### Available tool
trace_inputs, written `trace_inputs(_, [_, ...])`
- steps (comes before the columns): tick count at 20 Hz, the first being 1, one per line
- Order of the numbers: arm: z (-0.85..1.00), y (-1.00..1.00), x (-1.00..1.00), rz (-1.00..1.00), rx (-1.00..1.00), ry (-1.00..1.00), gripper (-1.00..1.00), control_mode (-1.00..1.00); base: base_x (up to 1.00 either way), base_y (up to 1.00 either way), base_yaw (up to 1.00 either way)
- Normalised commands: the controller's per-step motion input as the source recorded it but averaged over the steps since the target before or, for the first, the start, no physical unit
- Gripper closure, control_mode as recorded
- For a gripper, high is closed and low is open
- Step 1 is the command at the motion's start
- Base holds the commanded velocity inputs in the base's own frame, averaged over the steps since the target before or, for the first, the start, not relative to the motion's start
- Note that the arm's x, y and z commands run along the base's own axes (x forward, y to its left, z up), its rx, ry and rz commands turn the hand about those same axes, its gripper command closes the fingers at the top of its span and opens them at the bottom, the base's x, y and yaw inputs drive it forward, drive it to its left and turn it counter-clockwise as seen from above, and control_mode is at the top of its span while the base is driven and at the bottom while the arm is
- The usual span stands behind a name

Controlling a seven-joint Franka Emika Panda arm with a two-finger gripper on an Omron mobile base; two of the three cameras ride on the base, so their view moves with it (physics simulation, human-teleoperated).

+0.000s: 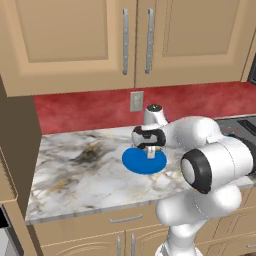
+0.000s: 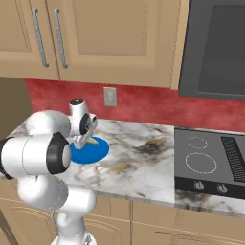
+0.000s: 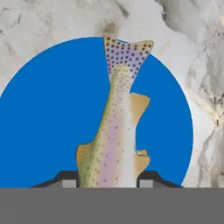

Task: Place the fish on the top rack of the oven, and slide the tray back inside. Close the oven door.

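The fish [image 3: 116,131], tan and silvery with dark spots, lies on a round blue plate [image 3: 52,118] with its tail pointing away from the hand. My gripper [image 3: 108,181] is shut on the fish's body, a dark fingertip [image 3: 69,180] pressed against each flank. From the base views, the hand reaches down over the plate [image 1: 144,161] on the marble counter [image 1: 75,170], where the gripper [image 1: 151,152] meets the plate's middle. A bit of the fish [image 2: 95,140] shows beside the gripper [image 2: 81,142]. Part of the oven shows at the lower left edge of the left base view.
A black cooktop [image 2: 210,162] is set in the counter to the right, under a dark appliance [image 2: 215,48]. Tan upper cabinets [image 1: 75,40] hang above a red backsplash with an outlet [image 1: 136,101]. A tall tan cabinet side [image 1: 20,150] bounds the counter's left end.
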Motion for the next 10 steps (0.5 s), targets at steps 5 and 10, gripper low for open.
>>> trace_inputs(5, [1.0, -0.13, -0.75, 0.08, 0.01, -0.42, 1.0, -1.0, 0.0, 0.0, 0.0])
trace_inputs(10, [1.0, -0.41, -0.89, 0.01, 0.09, -0.26, 1.0, -1.0, 0.0, 0.0, 0.0])
